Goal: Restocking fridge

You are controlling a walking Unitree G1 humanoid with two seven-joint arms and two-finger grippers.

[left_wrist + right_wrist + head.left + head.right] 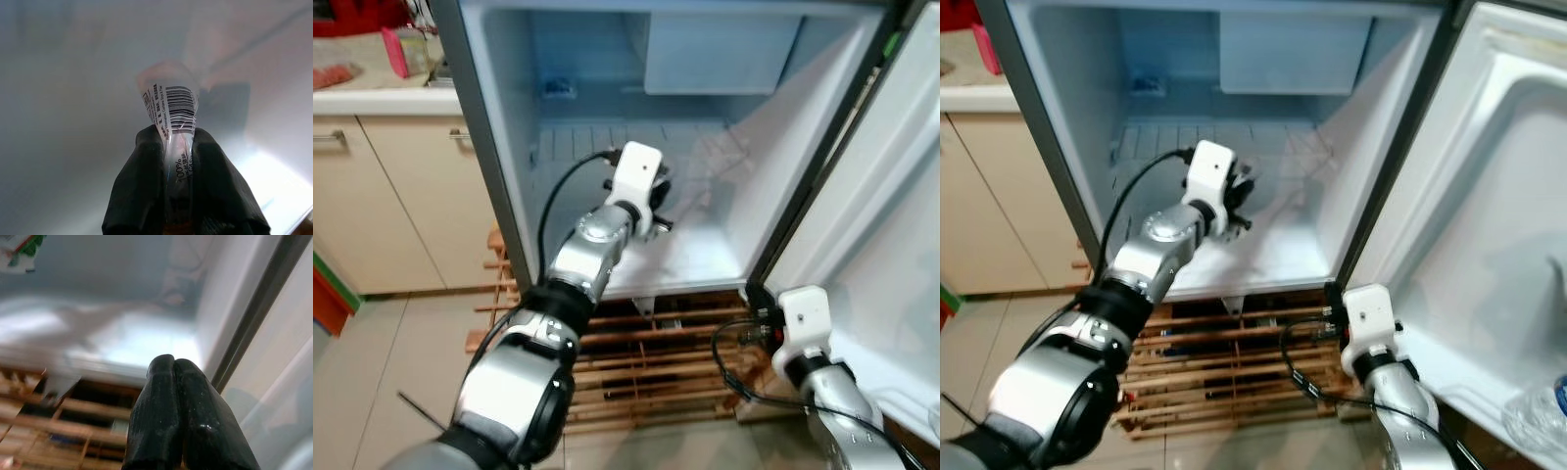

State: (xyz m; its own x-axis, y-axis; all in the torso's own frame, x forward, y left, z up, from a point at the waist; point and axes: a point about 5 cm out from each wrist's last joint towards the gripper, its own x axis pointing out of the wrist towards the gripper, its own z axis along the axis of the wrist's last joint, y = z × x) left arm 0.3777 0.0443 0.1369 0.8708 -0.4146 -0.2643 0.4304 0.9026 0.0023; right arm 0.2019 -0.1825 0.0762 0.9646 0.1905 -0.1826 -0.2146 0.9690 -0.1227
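The fridge (715,250) stands open before me, its white compartment bare. My left gripper (660,204) reaches inside, low over the compartment floor. In the left wrist view its fingers (142,186) are shut on a clear plastic wrapped item (173,105) with a barcode label, which sticks out past the fingertips. I cannot tell whether the item touches the floor. My right gripper (174,366) is shut with nothing in it. It hangs low by the front bottom corner of the fridge, near the door hinge; its wrist (803,318) is seen there.
The fridge door (891,235) swings open on the right, with a clear bottle (1540,411) in its lower shelf. A wooden slatted rack (646,377) lies on the floor under the fridge. Beige cabinets (391,196) and a counter (372,98) stand to the left.
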